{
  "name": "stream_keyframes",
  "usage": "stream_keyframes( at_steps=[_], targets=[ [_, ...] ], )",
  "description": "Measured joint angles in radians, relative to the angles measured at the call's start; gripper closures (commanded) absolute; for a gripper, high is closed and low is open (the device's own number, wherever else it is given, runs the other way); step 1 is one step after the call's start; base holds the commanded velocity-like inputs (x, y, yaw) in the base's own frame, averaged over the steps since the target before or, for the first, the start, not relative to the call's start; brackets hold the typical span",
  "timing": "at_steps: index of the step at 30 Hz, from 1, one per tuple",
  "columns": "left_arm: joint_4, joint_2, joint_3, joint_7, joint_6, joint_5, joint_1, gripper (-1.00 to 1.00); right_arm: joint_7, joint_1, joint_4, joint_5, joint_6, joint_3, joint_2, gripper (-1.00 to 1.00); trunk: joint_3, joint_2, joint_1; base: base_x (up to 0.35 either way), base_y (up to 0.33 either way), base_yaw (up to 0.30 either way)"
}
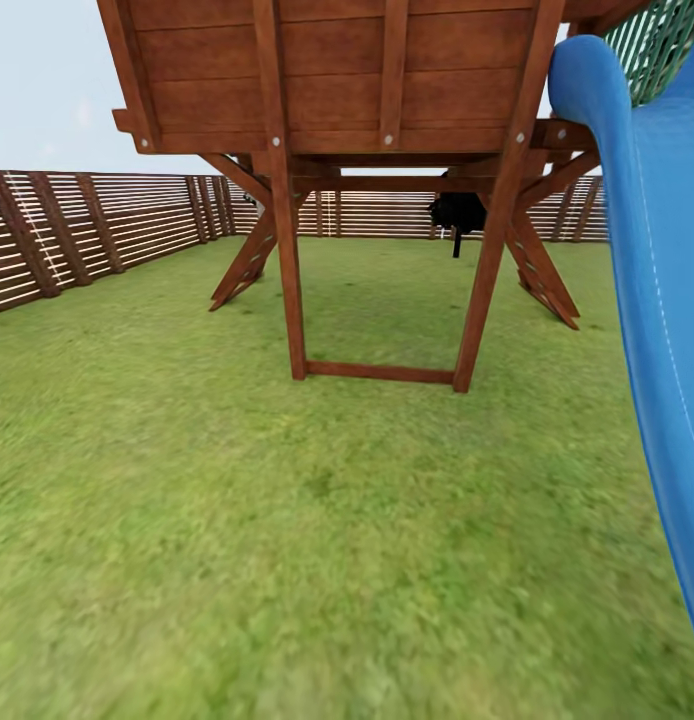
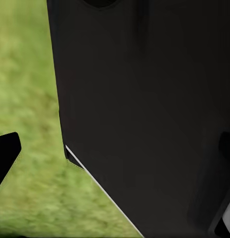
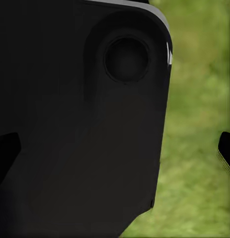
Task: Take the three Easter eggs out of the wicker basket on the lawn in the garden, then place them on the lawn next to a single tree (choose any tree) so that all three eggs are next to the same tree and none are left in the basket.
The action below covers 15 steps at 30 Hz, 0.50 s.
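I face a wooden play tower (image 1: 387,190) and blue slide (image 1: 657,300) across the lawn (image 1: 287,520), searching for the basket; I cannot tell either tool's opening.

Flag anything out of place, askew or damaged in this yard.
Nothing stands out. The wooden play tower stands square on the lawn, the blue slide looks intact, and the slatted fence runs unbroken.
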Motion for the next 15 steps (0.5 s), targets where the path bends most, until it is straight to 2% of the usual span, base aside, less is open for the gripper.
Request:
stream_keyframes(
  at_steps=[15],
  targets=[
    [0.000,0.000,0.000,0.000,0.000,0.000,0.000,-1.00,0.000,0.000,0.000,0.000,0.000,0.000,0.001,-1.00,0.000,0.000,0.000,0.323,0.000,0.000]
  ],
)
